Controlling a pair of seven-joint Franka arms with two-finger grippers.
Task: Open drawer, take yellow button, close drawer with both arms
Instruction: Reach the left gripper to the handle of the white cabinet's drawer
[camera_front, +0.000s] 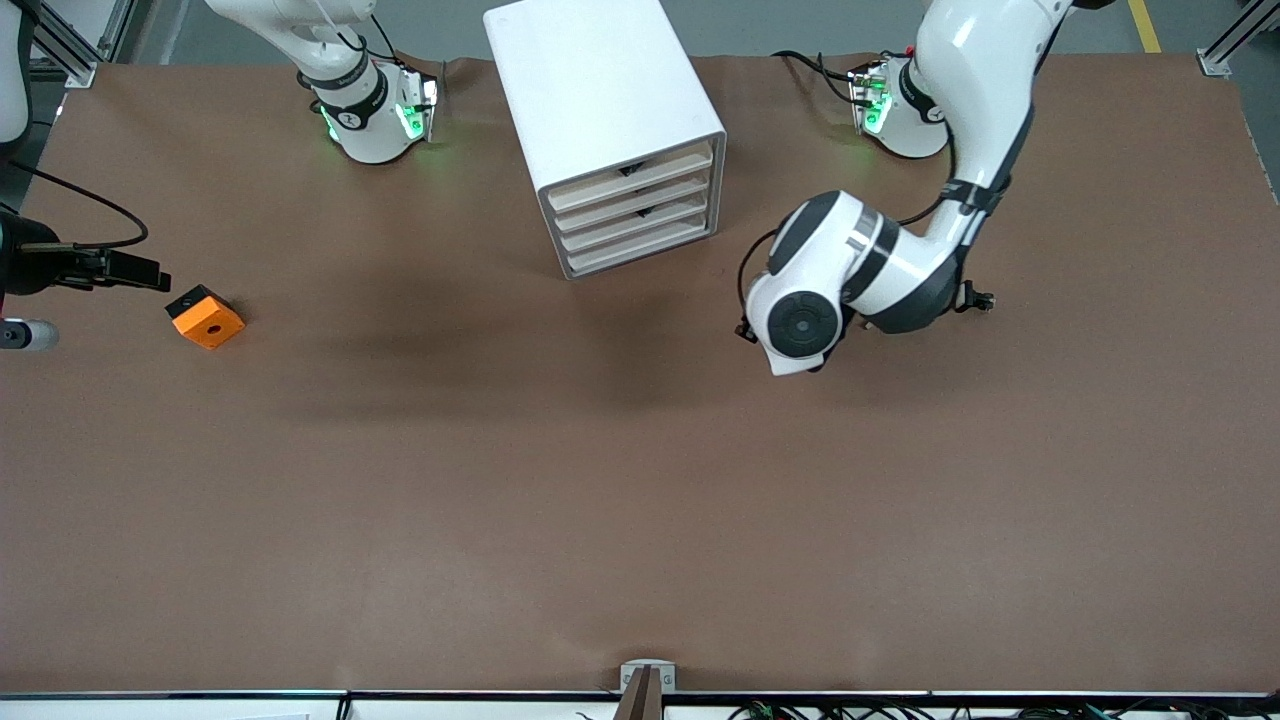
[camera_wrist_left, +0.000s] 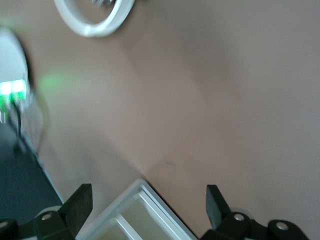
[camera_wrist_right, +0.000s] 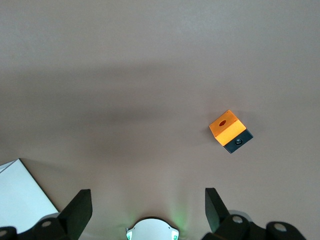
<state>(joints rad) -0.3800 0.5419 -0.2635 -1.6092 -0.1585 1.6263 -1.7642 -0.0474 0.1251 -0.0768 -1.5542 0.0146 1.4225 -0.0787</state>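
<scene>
The white cabinet (camera_front: 610, 100) stands on the table between the arms' bases, with its several drawers (camera_front: 635, 215) shut. The button is not in view. My left arm's wrist (camera_front: 810, 315) hangs low beside the cabinet, toward the left arm's end, and hides its gripper in the front view. In the left wrist view my left gripper (camera_wrist_left: 147, 207) is open and empty, with a corner of the cabinet (camera_wrist_left: 135, 220) between its fingers. My right gripper (camera_wrist_right: 145, 212) is open and empty, high over the table. It is at the left edge of the front view.
An orange square block with a hole (camera_front: 206, 318) lies toward the right arm's end and also shows in the right wrist view (camera_wrist_right: 227, 129). My right gripper, with a cable (camera_front: 90, 268), juts in at that table edge. The right arm's base (camera_front: 372, 115) glows green.
</scene>
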